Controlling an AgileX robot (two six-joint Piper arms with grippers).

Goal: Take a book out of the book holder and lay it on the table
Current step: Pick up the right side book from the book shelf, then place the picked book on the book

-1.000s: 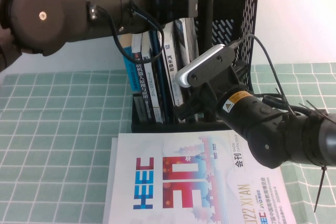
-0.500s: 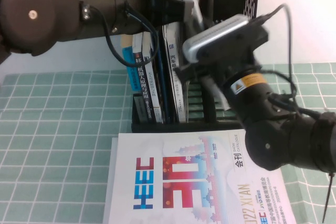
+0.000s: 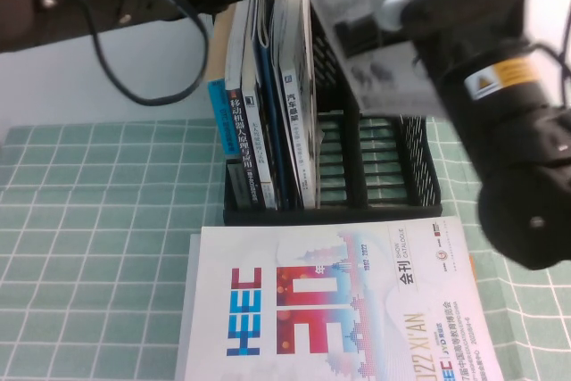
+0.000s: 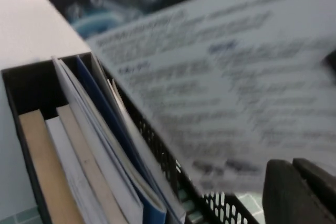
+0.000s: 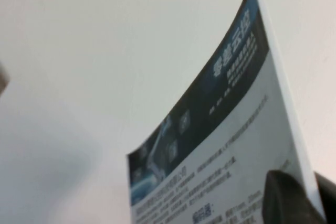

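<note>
At the upper right of the high view, the right arm is raised above the book holder (image 3: 393, 180). The right claw (image 5: 314, 205) is pinching the book (image 3: 352, 6) by its edge. In the right wrist view, one dark finger (image 5: 289, 198) lies on the printed face and a second dark part shows just behind the page edge.

The book is held in the air, tilted. It is above the open right-hand compartments of the book holder and clear of the desk (image 3: 98, 220). The face in view carries a dark blue band with white characters, with pale grey-white print below it. The print is too blurred to read.

At the upper left of the high view, the left arm reaches toward the top of the book holder. The left claw (image 4: 296, 192) sits above the rack, close beside the raised book. It is pressed together.

The book holder stands upright at the centre of the high view. A row of upright books (image 3: 263, 104) fills its left compartments, and one of them has a blue spine. The right compartments show only bare dividers and the perforated wall.

In front of the book holder, at the lower centre of the frame, a white catalogue (image 3: 330, 310) marked "HEEC 30" lies flat on the green gridded desk. Its far edge is just beside the rack base.
</note>
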